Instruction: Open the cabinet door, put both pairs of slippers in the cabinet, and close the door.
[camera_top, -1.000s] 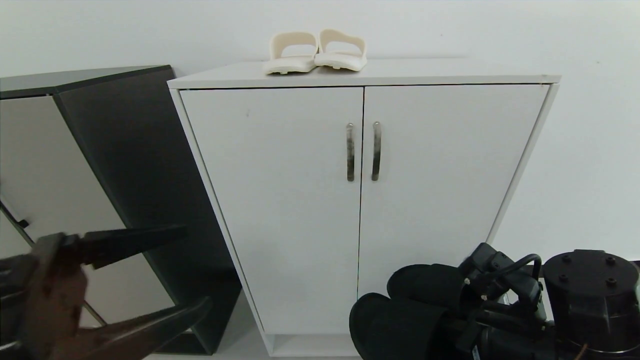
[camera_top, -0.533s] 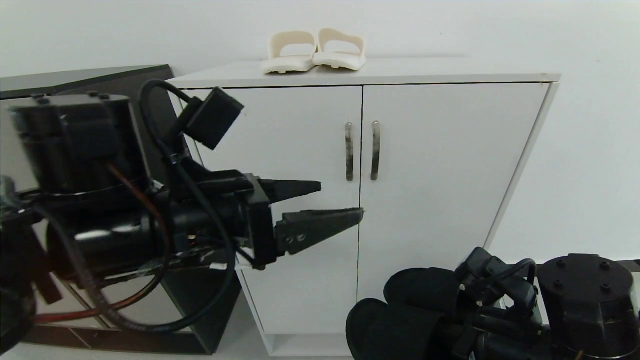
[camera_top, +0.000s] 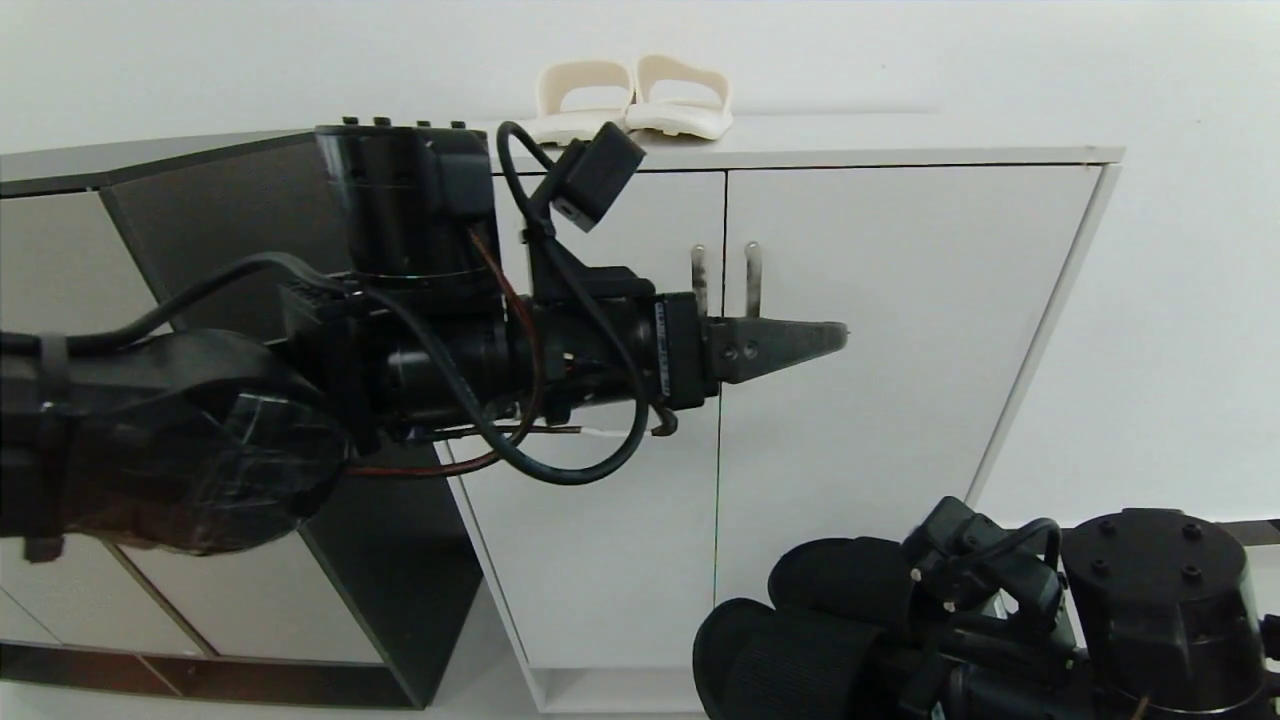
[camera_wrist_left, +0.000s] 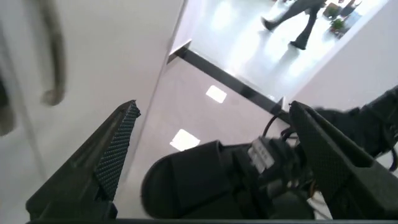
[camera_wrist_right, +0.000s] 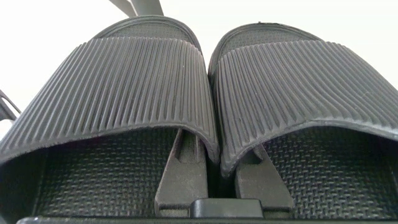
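Fingers (camera_wrist_left: 118, 146) of left gripper (camera_top: 830, 337) spread wide, level with handles (camera_top: 752, 278) of shut cabinet (camera_top: 900, 320) doors. Right gripper (camera_wrist_right: 219, 177) clamped on black slippers (camera_top: 820, 610), one finger inside each, low before right door. Pair of cream slippers (camera_top: 632, 100) side by side on cabinet top, near back edge.

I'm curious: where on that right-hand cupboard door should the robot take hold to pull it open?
Probably the upright metal handle at the inner edge of the right door. The door face is flat, so that slim bar is the only purchase. Come straight from the front with the open left pincer, one finger on each side of the bar.
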